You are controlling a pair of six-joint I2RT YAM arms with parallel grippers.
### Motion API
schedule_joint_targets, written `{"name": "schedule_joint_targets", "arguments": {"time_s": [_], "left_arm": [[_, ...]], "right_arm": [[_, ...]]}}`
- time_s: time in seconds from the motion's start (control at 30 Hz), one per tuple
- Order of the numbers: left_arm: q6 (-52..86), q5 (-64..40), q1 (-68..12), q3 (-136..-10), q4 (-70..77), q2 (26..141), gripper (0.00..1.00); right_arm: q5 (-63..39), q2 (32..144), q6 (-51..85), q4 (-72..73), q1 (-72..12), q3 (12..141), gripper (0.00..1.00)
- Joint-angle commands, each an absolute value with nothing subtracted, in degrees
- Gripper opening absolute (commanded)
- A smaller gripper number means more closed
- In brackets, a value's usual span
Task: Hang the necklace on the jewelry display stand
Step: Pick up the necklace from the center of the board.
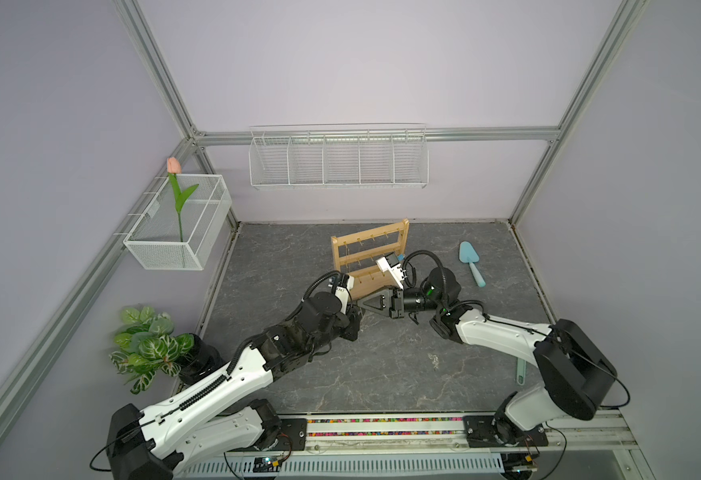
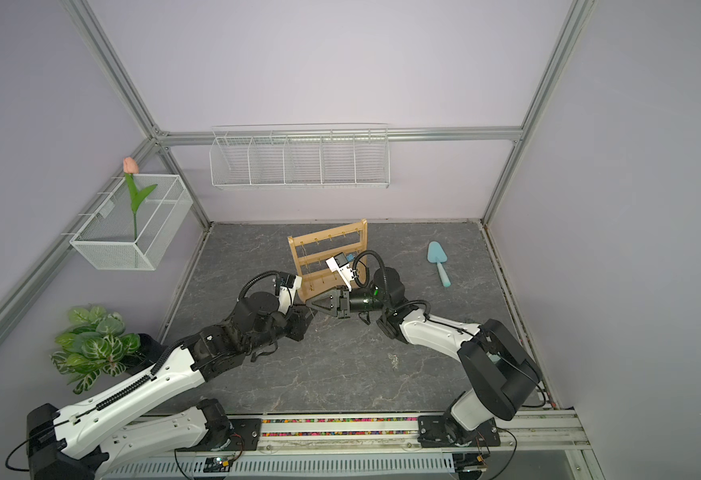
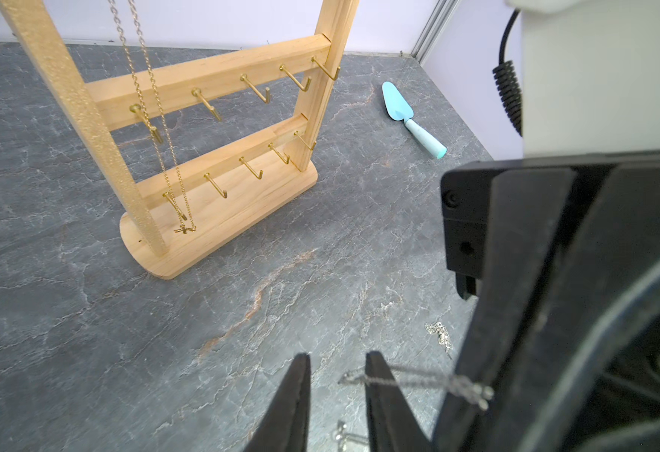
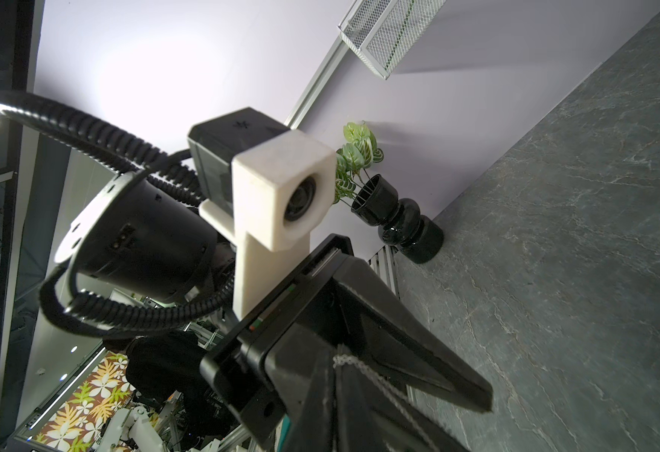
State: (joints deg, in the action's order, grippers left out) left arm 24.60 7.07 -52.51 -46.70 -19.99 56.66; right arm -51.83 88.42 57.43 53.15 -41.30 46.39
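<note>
The jewelry display stand (image 1: 369, 253) (image 2: 328, 253) (image 3: 219, 219) is light wood with gold hooks and stands at the middle of the table. A gold chain (image 3: 156, 117) hangs on it near one upright. The necklace (image 3: 418, 380) (image 4: 363, 370) is a thin silver chain. My right gripper (image 1: 361, 305) (image 2: 309, 304) (image 4: 336, 356) is shut on it, tips held high in front of the stand. The chain stretches from those tips across one finger (image 3: 375, 391) of my left gripper (image 3: 338, 360) (image 1: 357, 318). The left jaws stand apart, with the chain's free end in the gap.
A blue trowel (image 1: 471, 264) (image 3: 410, 121) lies right of the stand. A small silvery clump (image 3: 440, 332) lies on the table near the grippers. A potted plant (image 1: 149, 345) stands front left. A white wire basket (image 1: 338, 160) and a mesh basket with a tulip (image 1: 178, 224) hang on the walls.
</note>
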Motion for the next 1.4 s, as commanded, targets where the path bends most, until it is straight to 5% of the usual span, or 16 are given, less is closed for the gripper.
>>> {"name": "schedule_joint_targets", "arguments": {"time_s": [0.0, 1.0, 1.37], "left_arm": [[24.47, 8.11, -52.5, -46.18, -16.94, 56.18, 0.28], [23.29, 13.15, -52.49, -44.38, -10.74, 56.95, 0.18], [23.89, 13.44, -52.52, -44.24, -11.12, 55.78, 0.0]], "right_arm": [[-52.44, 89.29, 58.54, 54.98, -41.9, 47.49, 0.07], [-53.59, 90.54, 60.91, 57.52, -42.12, 46.93, 0.07], [-52.68, 90.41, 60.91, 57.71, -41.48, 46.07, 0.12]]}}
